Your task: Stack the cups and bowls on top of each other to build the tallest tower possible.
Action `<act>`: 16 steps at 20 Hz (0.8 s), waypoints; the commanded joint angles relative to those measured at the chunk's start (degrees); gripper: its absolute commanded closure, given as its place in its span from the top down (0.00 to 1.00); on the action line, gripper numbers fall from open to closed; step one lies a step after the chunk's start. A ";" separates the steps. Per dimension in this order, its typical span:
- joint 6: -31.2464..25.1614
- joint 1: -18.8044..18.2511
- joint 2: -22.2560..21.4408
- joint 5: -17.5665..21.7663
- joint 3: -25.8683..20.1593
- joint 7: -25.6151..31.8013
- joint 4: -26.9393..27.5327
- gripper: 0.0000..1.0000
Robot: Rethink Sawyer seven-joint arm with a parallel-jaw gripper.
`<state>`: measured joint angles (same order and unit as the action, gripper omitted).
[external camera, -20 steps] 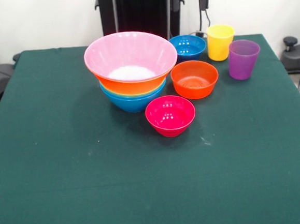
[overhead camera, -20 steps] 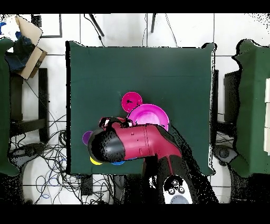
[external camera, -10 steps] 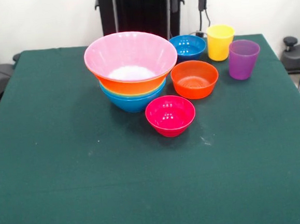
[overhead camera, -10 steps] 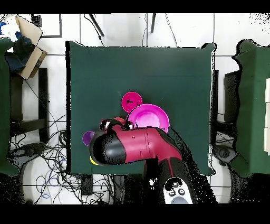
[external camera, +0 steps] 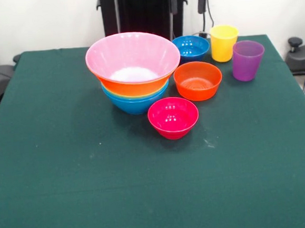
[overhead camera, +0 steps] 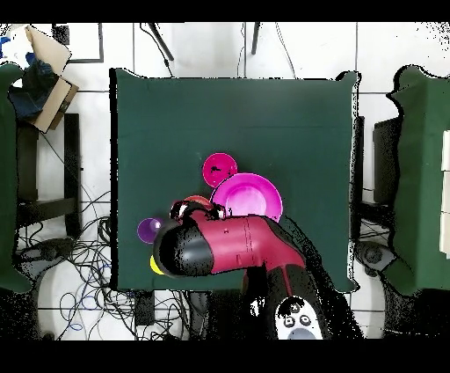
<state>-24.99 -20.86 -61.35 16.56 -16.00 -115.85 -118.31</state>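
The arm (overhead camera: 230,248) extends over the robot-side edge of the worktop (external camera: 94,176). The gripper (overhead camera: 186,209) shows in the overhead view, from above, and its fingers show at the top of the front view. It is spread wide open, and nothing can be seen held in it.

Positions relative to the gripper, overhead view:
- Tower (external camera: 134,78): just beside the gripper, toward the picture's right. The pink bowl (overhead camera: 253,195) is on top, and the arm covers part of its rim.
- Crimson bowl (overhead camera: 220,169): near the gripper, on the side away from the robot base, just beside the pink bowl.
- Purple cup (overhead camera: 148,230): near the gripper, toward the picture's lower left, at the arm's edge.
- Yellow cup (overhead camera: 156,265): further toward the base than the purple cup, mostly covered by the arm.

Front view details:
- The tower is a nested stack: a light blue bowl (external camera: 136,106) at the base, a wide orange bowl (external camera: 134,88) above it, and the pink bowl uppermost.
- The orange-red bowl (external camera: 198,80) and the dark blue bowl (external camera: 191,47) stand upright on the worktop beside the tower.
- Both cups stand upright and close together, beyond the orange-red bowl as seen from the tower.
- All loose bowls and cups are unstacked.
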 commanded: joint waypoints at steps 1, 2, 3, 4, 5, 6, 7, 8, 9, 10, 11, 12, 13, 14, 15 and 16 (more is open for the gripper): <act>3.29 -0.08 3.37 2.91 0.79 -3.33 -4.22 1.00; 3.72 -0.04 3.54 3.14 1.02 -3.45 -4.41 1.00; 4.34 -0.01 3.81 3.42 1.32 -3.63 -4.64 1.00; 5.01 -0.05 4.10 3.66 1.53 -3.73 -4.95 1.00; 5.49 -0.03 4.32 3.87 1.82 -3.81 -5.21 1.00; 5.98 -0.07 4.45 4.04 2.01 -3.82 -5.56 1.00; 6.43 0.13 4.51 4.30 2.38 -3.97 -5.79 1.00; 6.89 0.29 4.54 4.51 2.75 -4.09 -6.09 1.00; 7.38 0.49 4.61 4.74 3.13 -4.19 -6.34 1.00; 7.76 0.71 4.58 4.85 3.49 -4.29 -6.66 1.00; 8.16 0.99 4.62 5.01 3.93 -4.44 -6.94 1.00; 8.57 1.44 4.63 5.13 4.45 -4.73 -7.21 1.00; 9.27 1.87 4.99 5.28 5.00 -5.08 -7.48 1.00; 9.87 2.33 5.31 5.34 5.49 -5.38 -7.66 1.00; 10.56 2.89 5.76 5.44 6.13 -5.77 -7.72 1.00; 11.36 3.45 6.25 5.50 6.77 -6.15 -7.82 1.00</act>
<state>-17.79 -19.93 -61.14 16.80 -12.13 -115.85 -121.81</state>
